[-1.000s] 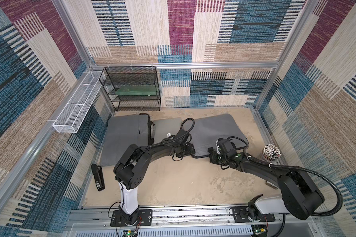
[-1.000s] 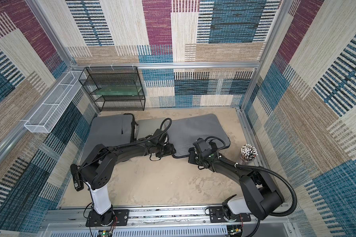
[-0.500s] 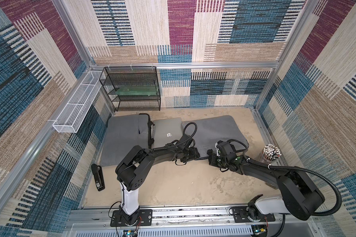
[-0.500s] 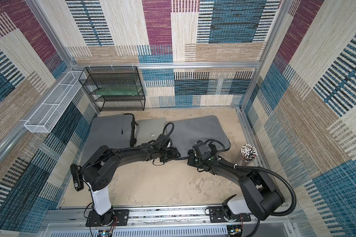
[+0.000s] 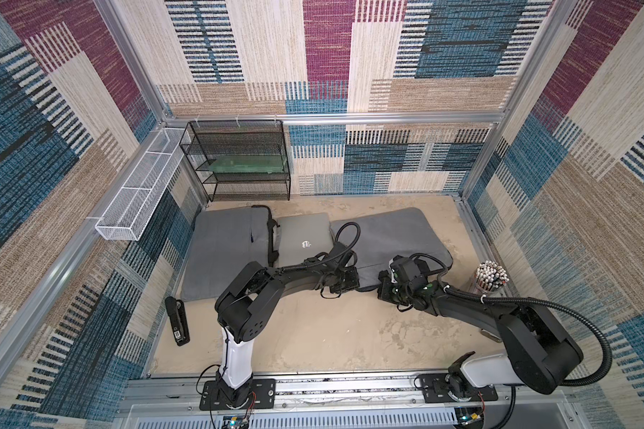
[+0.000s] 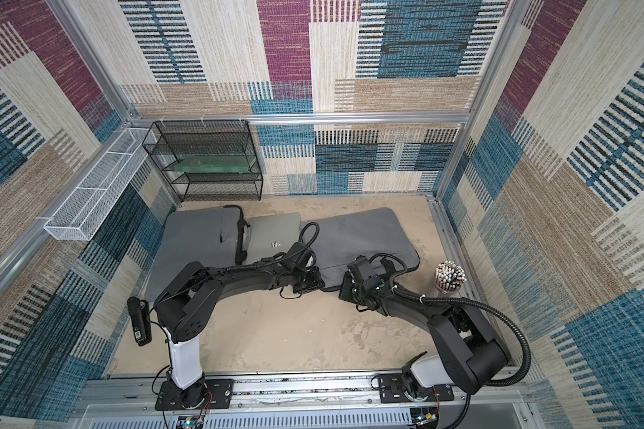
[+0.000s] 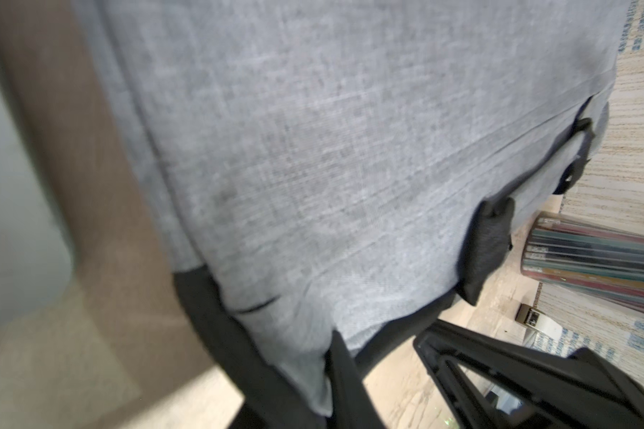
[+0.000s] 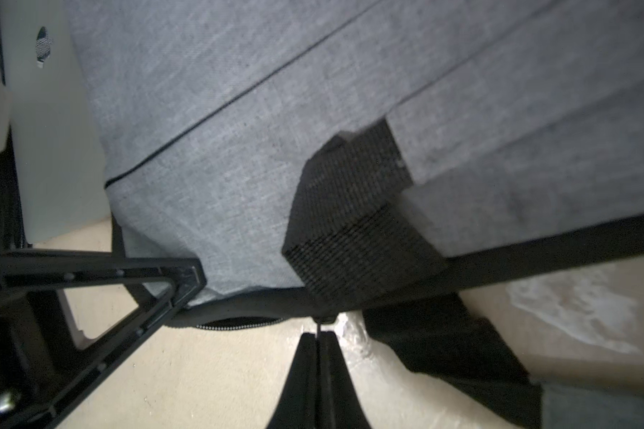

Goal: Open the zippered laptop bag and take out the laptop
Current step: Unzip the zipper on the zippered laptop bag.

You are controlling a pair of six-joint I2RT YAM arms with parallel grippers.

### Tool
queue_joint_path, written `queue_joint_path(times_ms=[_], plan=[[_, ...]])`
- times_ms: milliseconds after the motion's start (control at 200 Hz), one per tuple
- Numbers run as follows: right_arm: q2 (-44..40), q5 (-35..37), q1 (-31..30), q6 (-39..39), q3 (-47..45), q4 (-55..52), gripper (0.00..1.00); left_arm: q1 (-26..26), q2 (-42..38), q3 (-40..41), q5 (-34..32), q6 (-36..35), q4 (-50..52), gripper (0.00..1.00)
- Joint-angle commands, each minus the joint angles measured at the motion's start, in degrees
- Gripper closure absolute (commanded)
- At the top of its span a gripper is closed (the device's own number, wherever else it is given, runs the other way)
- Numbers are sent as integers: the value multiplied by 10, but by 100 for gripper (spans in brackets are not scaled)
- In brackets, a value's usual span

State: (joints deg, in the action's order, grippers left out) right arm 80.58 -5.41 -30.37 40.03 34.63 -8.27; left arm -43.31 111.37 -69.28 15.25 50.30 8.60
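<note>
In both top views the grey zippered laptop bag (image 5: pixel 395 237) (image 6: pixel 357 237) lies flat at the back right. The silver laptop (image 5: pixel 303 237) (image 6: pixel 274 237) (image 8: pixel 49 130) lies beside its left end, logo up. My left gripper (image 5: pixel 350 284) (image 7: pixel 313 379) is at the bag's near left corner, shut on a fold of its grey fabric. My right gripper (image 5: pixel 382 288) (image 8: pixel 318 336) sits at the bag's near edge, a little to the right. It is shut on the thin metal zipper pull (image 8: pixel 318 327), beside an opened stretch of zipper teeth (image 8: pixel 238 325).
A second grey bag (image 5: pixel 224 252) with a black handle lies left of the laptop. A black stapler-like object (image 5: pixel 177 321) rests at the front left and a cup of pencils (image 5: pixel 491 278) at the right. A black wire rack (image 5: pixel 238 163) and white basket (image 5: pixel 142 193) line the back left.
My left gripper slid right, from over the laptop to the bag's near corner, and closed on the fabric. More of the laptop shows. The right gripper has stayed on the zipper pull.
</note>
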Motion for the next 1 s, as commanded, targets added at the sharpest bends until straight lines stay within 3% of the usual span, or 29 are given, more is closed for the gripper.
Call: queue_joint_path(times_ms=[0,60,436,992], plan=[[-3,0,-2,1,4,6,100,4,1,-18,-19,-34,14,94],[-5,7,0,-1,5,0,100,10,-2,-24,-27,-43,27,100],[-2,58,6,-19,20,-31,100,51,-13,-30,-35,-100,63,100],[-11,60,34,-25,9,-36,100,91,-5,-43,-24,-135,74,100]])
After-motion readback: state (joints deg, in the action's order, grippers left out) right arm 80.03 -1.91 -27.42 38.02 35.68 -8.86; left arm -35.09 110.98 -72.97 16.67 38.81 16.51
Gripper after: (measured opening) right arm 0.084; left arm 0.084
